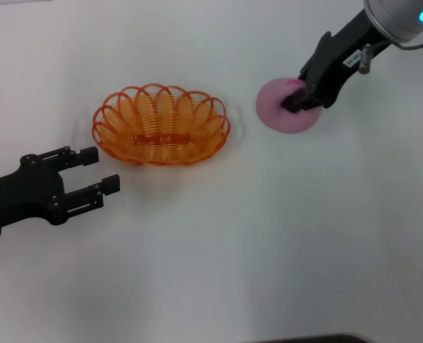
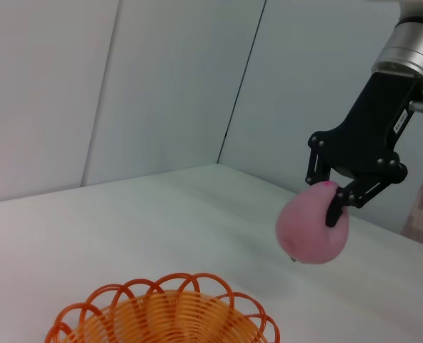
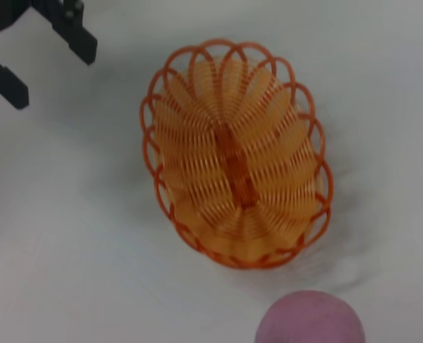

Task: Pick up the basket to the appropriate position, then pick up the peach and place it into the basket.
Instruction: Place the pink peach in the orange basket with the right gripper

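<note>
Right end effector hangs clamped shut, raised; left end effector hovers low, fingers spread.

The basket sits on the table, left of centre. To its right, well apart from it, the peach is held clear of the table by the right gripper, whose fingers close on it from above. The left gripper hovers just beside the basket's near-left rim, fingers spread, touching nothing.
</note>
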Available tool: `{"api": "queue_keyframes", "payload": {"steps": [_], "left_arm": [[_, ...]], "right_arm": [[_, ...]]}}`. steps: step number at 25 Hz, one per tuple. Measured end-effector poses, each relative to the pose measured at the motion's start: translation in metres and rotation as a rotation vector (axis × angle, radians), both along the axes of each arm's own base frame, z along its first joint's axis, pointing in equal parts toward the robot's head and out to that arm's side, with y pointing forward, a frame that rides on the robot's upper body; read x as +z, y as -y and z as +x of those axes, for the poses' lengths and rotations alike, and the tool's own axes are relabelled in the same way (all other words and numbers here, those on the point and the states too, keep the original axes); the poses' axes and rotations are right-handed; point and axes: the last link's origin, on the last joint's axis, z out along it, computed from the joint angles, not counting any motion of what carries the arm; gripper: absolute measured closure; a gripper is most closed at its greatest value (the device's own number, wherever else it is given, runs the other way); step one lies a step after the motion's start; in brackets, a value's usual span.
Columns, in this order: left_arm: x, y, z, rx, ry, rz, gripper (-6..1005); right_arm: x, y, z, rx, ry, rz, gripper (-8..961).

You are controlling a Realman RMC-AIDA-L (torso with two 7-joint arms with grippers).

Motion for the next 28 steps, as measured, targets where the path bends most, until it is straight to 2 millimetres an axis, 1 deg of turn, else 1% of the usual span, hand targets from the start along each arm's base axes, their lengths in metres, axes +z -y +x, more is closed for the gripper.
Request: {"api": "queue_keyframes", "payload": {"steps": [5, 9, 15, 20, 23, 28], "left_arm": [[0.0, 0.0, 0.0, -0.001, 0.0, -0.001, 324], [0.0, 0.0, 0.0, -0.001, -0.002, -0.001, 324], [0.0, -0.001, 0.0, 0.0, -0.004, 0.0, 324], [0.0, -0.001, 0.0, -0.001, -0.004, 0.0, 324], [-0.001, -0.001, 0.0, 0.0, -0.002, -0.001, 324], [-0.002, -0.001, 0.0, 0.001, -0.001, -0.001, 324]], "right_arm": [[-0.005, -0.001, -0.003, 0.028, -0.076, 0.016, 801], [-0.016, -0.005, -0.001, 0.067, -0.163, 0.045, 801], [-0.038, -0.009, 0.007, 0.123, -0.365, 0.085, 800], [-0.065, -0.005, 0.021, 0.172, -0.543, 0.117, 800], [-0.078, -0.001, 0.028, 0.198, -0.611, 0.137, 800], [-0.094, 0.008, 0.037, 0.242, -0.686, 0.17, 799]]}}
